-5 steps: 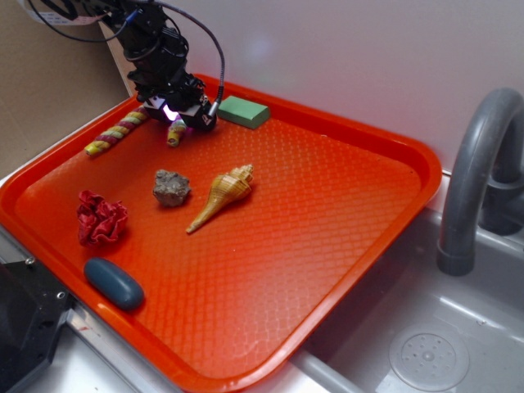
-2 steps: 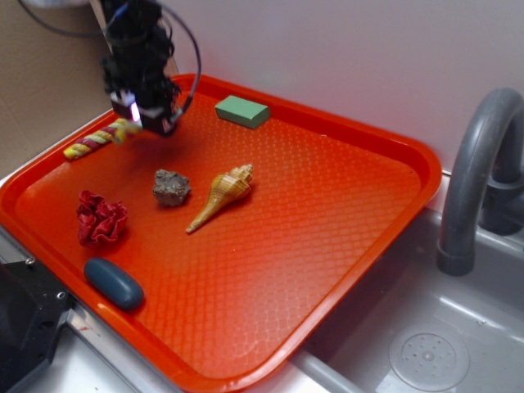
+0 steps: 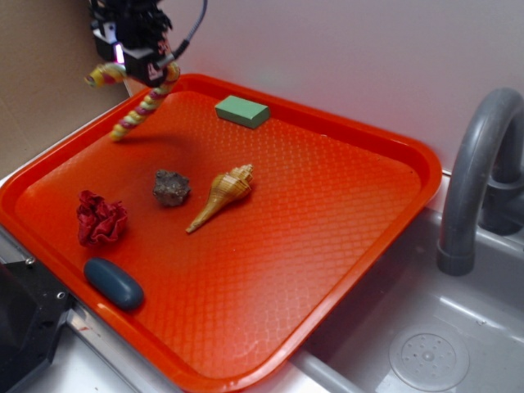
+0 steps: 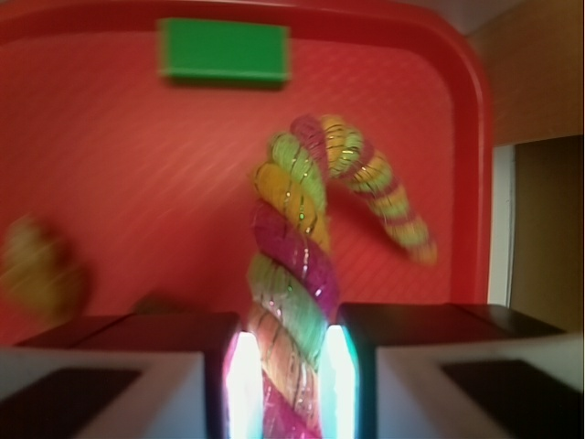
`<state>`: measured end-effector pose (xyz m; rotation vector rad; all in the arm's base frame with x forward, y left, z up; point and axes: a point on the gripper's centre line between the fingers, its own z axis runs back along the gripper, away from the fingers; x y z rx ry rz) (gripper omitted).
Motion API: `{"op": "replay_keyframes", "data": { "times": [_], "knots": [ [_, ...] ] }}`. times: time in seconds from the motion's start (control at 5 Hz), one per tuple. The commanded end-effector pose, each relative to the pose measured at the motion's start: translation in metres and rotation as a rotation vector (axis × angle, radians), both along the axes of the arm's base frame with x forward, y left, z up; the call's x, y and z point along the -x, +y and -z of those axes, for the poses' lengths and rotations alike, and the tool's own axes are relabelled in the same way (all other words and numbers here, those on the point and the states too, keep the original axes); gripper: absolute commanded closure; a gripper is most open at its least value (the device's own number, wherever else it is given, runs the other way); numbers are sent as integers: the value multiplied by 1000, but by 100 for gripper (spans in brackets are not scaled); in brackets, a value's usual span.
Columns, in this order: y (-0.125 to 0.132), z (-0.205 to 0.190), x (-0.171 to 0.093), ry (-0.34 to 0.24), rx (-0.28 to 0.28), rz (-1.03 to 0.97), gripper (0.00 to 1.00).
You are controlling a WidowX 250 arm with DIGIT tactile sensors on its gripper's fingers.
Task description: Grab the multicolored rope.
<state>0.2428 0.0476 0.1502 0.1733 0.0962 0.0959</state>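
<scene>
The multicolored rope (image 3: 146, 104), a thick twisted cord striped yellow, magenta and pale green, hangs in the air above the far left corner of the orange tray (image 3: 344, 246). My gripper (image 3: 135, 64) is shut on it nearer one end; the other end droops toward the tray, the short end (image 3: 103, 75) sticks out to the left. In the wrist view the rope (image 4: 294, 274) is squeezed between the two glowing pads (image 4: 245, 384) and curls up and off to the right. My gripper (image 4: 291, 384) holds it well clear of the tray floor.
On the tray lie a green block (image 3: 242, 111), a grey rock (image 3: 171, 187), a tan spiral seashell (image 3: 223, 195), a dark red ruffled fabric ball (image 3: 101, 219) and a dark blue oval (image 3: 114, 282). A grey faucet (image 3: 479, 180) and sink (image 3: 426, 352) stand right.
The gripper has gone left and up from the tray floor with the rope shut in it. The rope, lying flat a second ago, now dangles in the air.
</scene>
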Motion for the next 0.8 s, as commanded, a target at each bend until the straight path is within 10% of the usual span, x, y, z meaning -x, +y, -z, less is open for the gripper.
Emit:
{"op": "replay_keyframes", "data": {
  "times": [0.0, 0.4, 0.6],
  "knots": [
    [-25, -74, 17, -109, -5, 83, 100],
    [-19, -124, 16, -239, -23, 28, 100],
    [-16, -115, 12, -170, -24, 66, 100]
  ]
}}
